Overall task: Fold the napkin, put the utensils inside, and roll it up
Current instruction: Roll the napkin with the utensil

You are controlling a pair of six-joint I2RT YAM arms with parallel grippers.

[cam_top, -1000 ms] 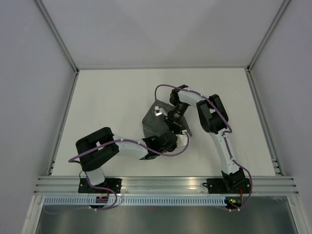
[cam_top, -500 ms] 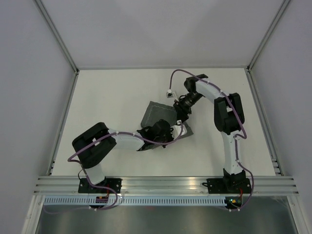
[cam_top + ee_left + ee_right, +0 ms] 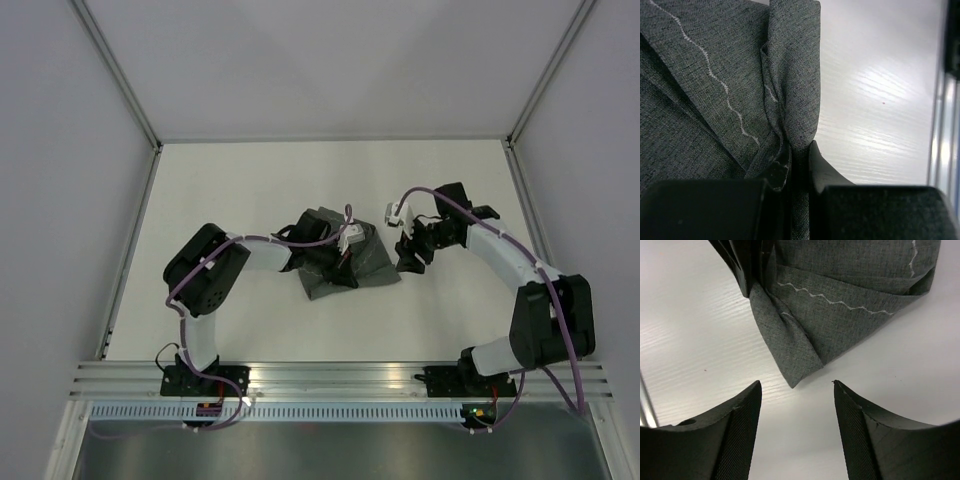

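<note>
**Top view:** The napkin (image 3: 375,268) lies on the white worktop (image 3: 250,190) as a bunched, folded dark grey heap, not flat. The left arm reaches in from the napkin's left side, and the left hand (image 3: 335,265) sits over the heap's left half, covering part of it. Its grip can't be read from this angle. The right hand (image 3: 410,250) is just beside the napkin's right edge, w/ a strip of bare worktop between them, and points back toward the cloth.

**Left wrist view:** The left hand (image 3: 799,160) is pressed together on the cloth. Its two black fingers (image 3: 827,172) pinch a thick vertical fold of the napkin (image 3: 705,115), w/ fabric filling the narrow slot between them. The fold runs up away from the pinch as a rolled ridge along the napkin's right edge. The pale wavy stitch line (image 3: 715,75) crosses the layer left of that ridge, and a second short piece of it shows on the ridge itself. Bare worktop (image 3: 880,100) lies right of the napkin.

**Right wrist view:** The right hand (image 3: 797,383) is spread wide, w/ nothing between its fingers (image 3: 740,430). A pointed folded corner of the napkin (image 3: 850,285) aims at the gap and stops just short of the tips, not touching. Several layers overlap above that corner, and the stitch line (image 3: 835,302) runs across them. At the napkin's upper left, the other hand's dark fingers (image 3: 740,265) clamp the cloth. Worktop (image 3: 690,330) surrounds the corner on both sides.
</note>
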